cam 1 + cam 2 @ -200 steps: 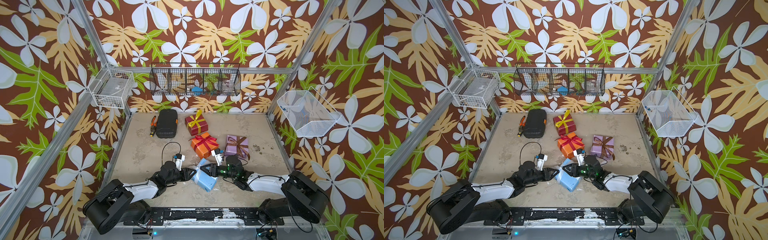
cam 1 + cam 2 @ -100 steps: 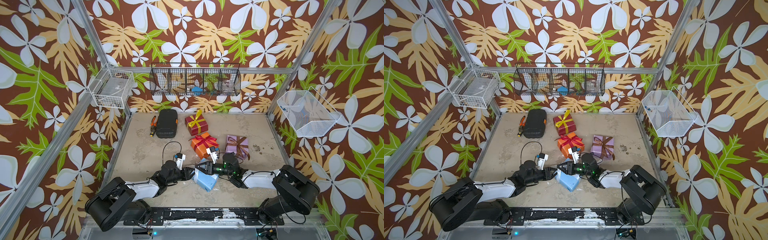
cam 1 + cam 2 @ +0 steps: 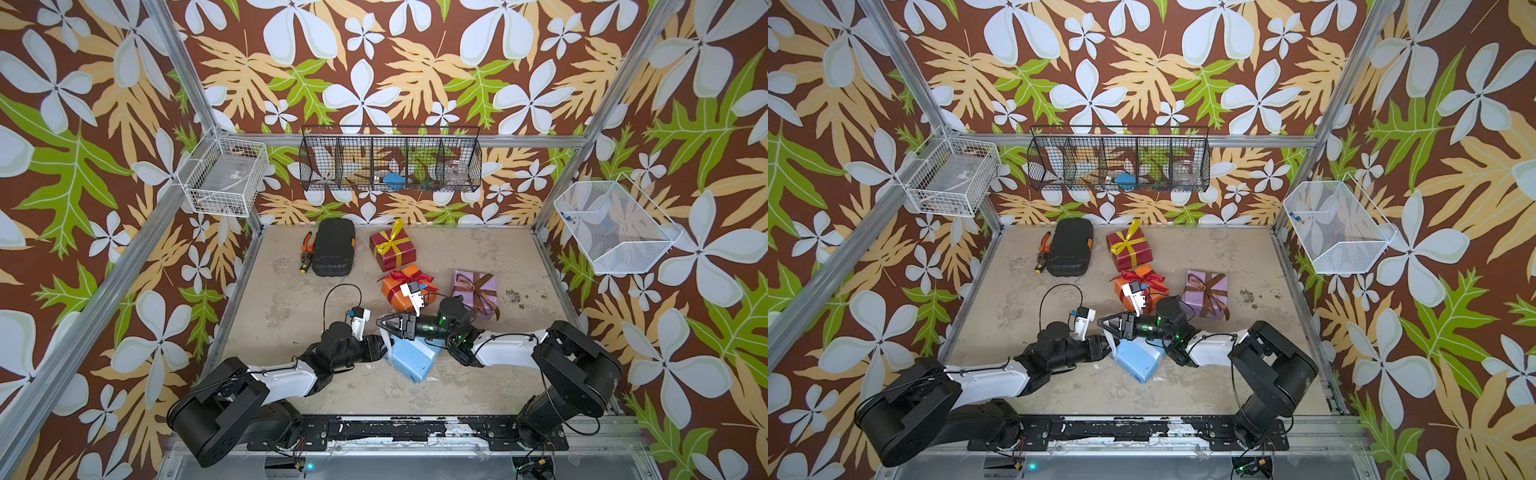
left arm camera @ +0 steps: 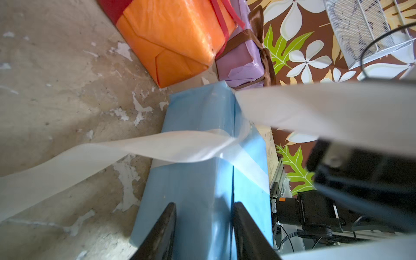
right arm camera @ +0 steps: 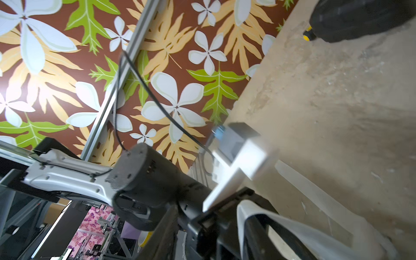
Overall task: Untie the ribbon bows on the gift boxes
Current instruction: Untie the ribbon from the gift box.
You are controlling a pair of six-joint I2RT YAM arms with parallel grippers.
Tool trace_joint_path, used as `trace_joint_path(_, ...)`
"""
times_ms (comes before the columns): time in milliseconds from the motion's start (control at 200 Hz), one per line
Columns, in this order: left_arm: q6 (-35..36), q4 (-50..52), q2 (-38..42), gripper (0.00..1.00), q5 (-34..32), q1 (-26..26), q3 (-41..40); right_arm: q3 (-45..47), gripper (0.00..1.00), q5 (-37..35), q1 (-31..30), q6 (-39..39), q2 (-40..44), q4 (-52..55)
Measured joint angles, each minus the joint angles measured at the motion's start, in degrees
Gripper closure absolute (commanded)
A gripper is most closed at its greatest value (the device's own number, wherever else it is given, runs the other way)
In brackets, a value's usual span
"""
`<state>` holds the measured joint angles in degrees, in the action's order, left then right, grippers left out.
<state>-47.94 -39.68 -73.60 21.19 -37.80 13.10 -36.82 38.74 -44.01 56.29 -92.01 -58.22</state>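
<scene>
Straddling the light blue paper-wrapped box [image 4: 202, 180], the left claw [image 4: 203, 225] steadies it; spread right claw [image 3: 384, 323] hooks the white satin ribbon [image 4: 157, 146].

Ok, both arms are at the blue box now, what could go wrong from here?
1. The white ribbon is draped over a finger of the right gripper; pulling away could drag the light blue box.
2. The ribbon crosses the box edge in a twist, so a pull may cinch it rather than free it.
3. The right wrist is close to the orange box and might bump it.
</scene>
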Motion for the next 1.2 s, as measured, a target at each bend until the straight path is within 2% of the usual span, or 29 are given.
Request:
trace_joint_path(125, -0.55, -0.42, 1.46, 0.51, -0.15, 1.14, -1.66, -3.23, 0.54, 0.66, -0.09, -1.05, 1.22, 0.50)
trace_joint_path(250, -1.81, -1.49, 3.04, 0.42, -0.07, 5.22, -3.98, -6.05, 0.54, 1.46, -1.62, -1.81, 1.51, 1.49)
trace_joint_path(540, -2.95, 1.31, 9.64, 0.01, -1.25, 14.67, -8.09, -16.98, 0.54, 2.67, -10.40, -7.91, -3.10, 11.06)
trace_joint_path(671, -3.04, 5.38, 13.73, 0.00, -4.48, 17.27, -9.68, -23.50, 0.51, 1.49, -13.20, -12.96, -6.36, 20.09)
trace_joint_path(761, -3.04, 9.57, 17.46, 0.00, -7.32, 19.74, -10.75, -26.53, 0.41, 0.70, -13.97, -16.35, -7.93, 26.62)
trace_joint_path(816, -3.08, 11.85, 19.91, 0.00, -8.94, 21.24, -11.32, -28.28, 0.28, -2.16, -13.97, -18.80, -8.48, 32.02)
trace_joint_path(831, -3.06, 12.48, 20.79, 0.00, -9.40, 21.73, -11.54, -28.85, 0.21, -3.50, -13.92, -19.69, -8.52, 33.86)
trace_joint_path(851, -3.06, 13.29, 21.81, 0.00, -9.97, 22.27, -11.76, -29.49, 0.03, -4.76, -13.86, -20.61, -8.55, 35.93)
trace_joint_path(866, -3.06, 13.92, 22.49, 0.00, -10.40, 22.62, -11.87, -30.10, 0.00, -5.88, -13.84, -21.49, -8.55, 37.68)
trace_joint_path(916, -3.06, 16.11, 24.72, 0.00, -11.58, 23.61, -12.04, -32.09, 0.00, -9.64, -13.75, -24.41, -8.44, 42.80)
trace_joint_path(1041, -2.86, 22.43, 29.51, 0.00, -15.72, 24.52, -11.65, -37.20, 0.00, -24.30, -13.77, -32.04, -7.50, 55.25)
trace_joint_path(1201, -1.40, 28.13, 31.63, 0.00, -18.84, 24.61, -9.92, -37.86, 0.00, -39.58, -13.64, -39.19, -3.91, 63.69)
